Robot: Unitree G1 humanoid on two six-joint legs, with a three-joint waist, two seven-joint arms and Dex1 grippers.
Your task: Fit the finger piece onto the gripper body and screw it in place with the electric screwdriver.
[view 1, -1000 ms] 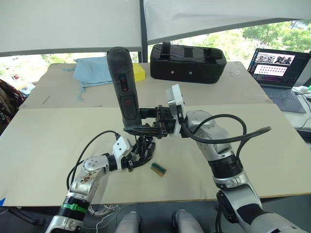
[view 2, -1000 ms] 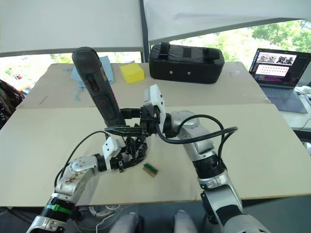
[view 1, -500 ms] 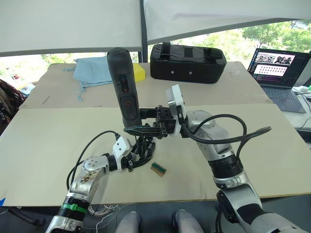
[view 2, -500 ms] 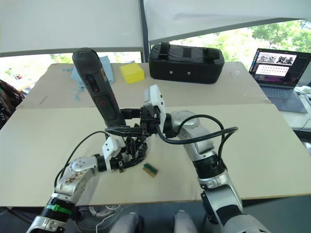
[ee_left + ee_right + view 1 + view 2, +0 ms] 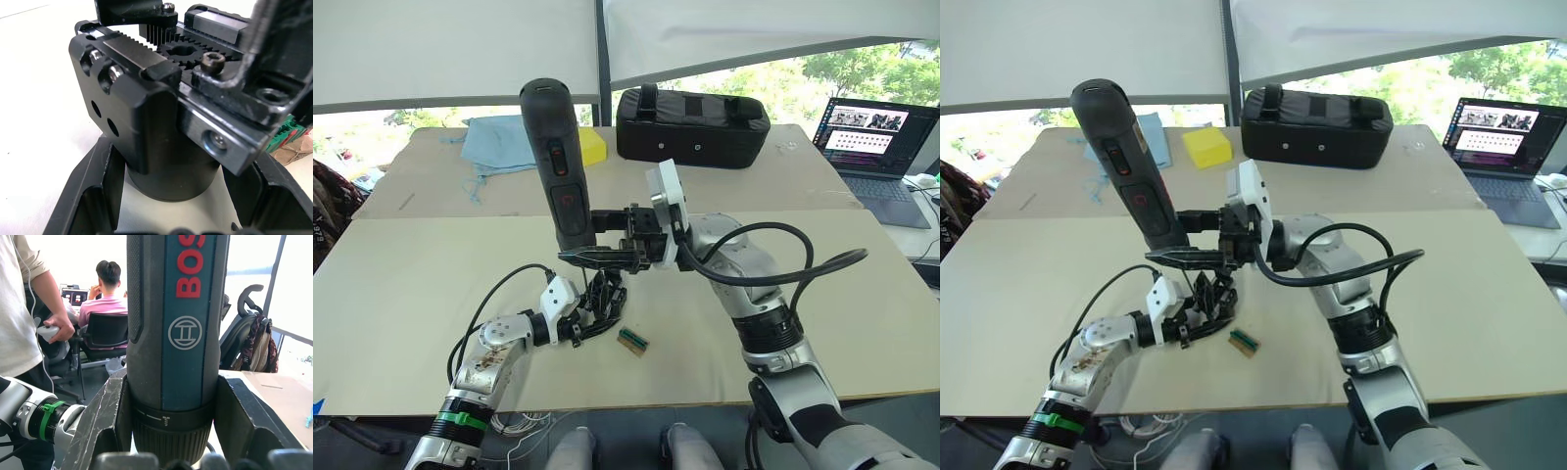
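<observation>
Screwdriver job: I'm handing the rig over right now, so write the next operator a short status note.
Right gripper is shut on the electric screwdriver, held nearly upright above the work.
Left gripper is shut on the gripper body, which stands on the table.
Whether the finger piece is fitted or screwed down cannot be told.
A small green-and-brown block lies beside the body.
Left: check the fit, then bring the bit down and drive the screw.

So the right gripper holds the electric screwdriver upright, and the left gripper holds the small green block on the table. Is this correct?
Not quite. The left gripper holds the gripper body, as the left wrist view shows; the small green block lies loose on the table beside it. The right gripper does hold the electric screwdriver upright.
</observation>
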